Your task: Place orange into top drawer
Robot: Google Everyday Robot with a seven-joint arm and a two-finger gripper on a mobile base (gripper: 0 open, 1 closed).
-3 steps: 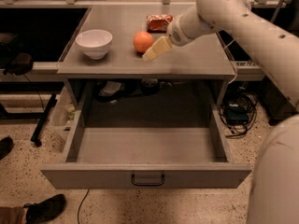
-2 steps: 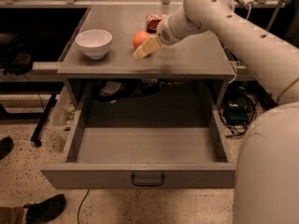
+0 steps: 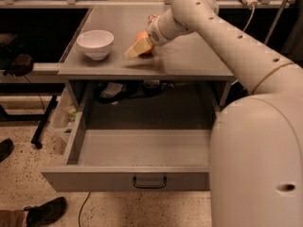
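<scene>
The orange [image 3: 144, 35] sits on the grey tabletop [image 3: 189, 56], right of the white bowl. Only its top and lower right side show, because my gripper [image 3: 136, 48] is right in front of it, low over the table and pointing left and down. I cannot tell whether the gripper touches the orange. The top drawer [image 3: 94, 178] is pulled fully out below the table, with its dark handle [image 3: 149, 181] in the middle of the front panel. A few things lie at its back.
A white bowl [image 3: 95, 42] stands on the table's left side. A sliver of a red snack bag [image 3: 152, 18] shows behind my arm [image 3: 227, 46], whose bulk fills the right side. A person's shoe [image 3: 46, 211] is on the floor at bottom left.
My gripper has moved left and down across the table, from beside the orange's right side to directly in front of it, so it now covers most of the fruit.
</scene>
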